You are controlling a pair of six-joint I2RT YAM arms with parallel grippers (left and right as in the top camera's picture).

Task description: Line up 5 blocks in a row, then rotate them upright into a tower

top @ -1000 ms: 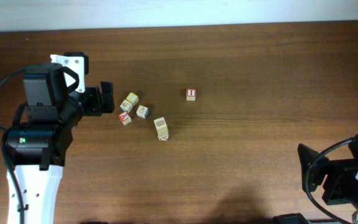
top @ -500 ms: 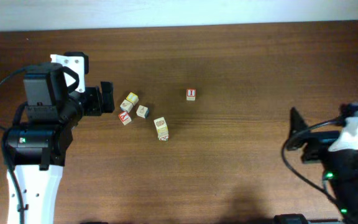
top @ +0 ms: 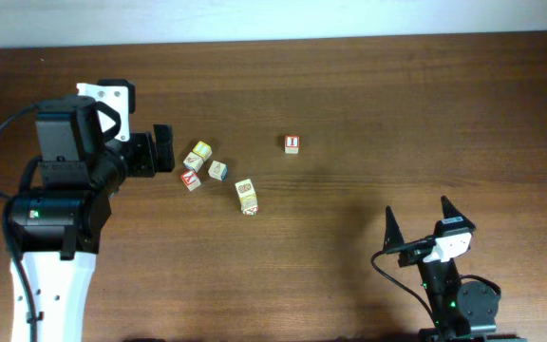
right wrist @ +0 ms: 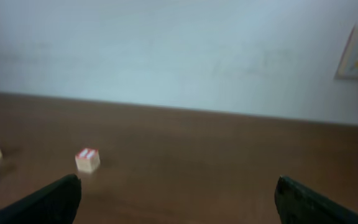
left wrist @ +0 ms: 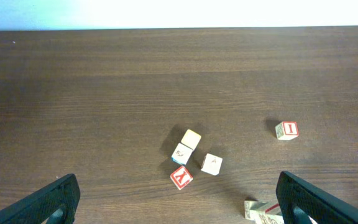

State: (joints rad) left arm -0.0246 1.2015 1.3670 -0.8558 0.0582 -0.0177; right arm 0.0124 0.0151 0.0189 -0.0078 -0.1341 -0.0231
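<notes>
Five pale wooden blocks lie left of the table's middle: a touching pair [top: 202,149] [top: 194,161], a red "Y" block [top: 191,180], a single block [top: 217,170] and a longer pale piece [top: 246,196] to their right. My left gripper [top: 164,149] is open just left of the cluster, touching nothing. In the left wrist view its fingers [left wrist: 51,202] stand wide apart with the "Y" block [left wrist: 181,178] between and ahead of them. My right gripper [top: 418,211] is open near the front right, far from the blocks, with nothing between its fingers [right wrist: 48,202].
A cube with a red face and white "I" mark [top: 292,143] sits alone right of the cluster and shows as the same red-faced cube [right wrist: 87,159] in the right wrist view. A pale wall runs behind the table's far edge [top: 349,36].
The right arm has come down and moved left, in toward the table's middle, and its open gripper now points at the far side. The left arm and all blocks are unmoved.
</notes>
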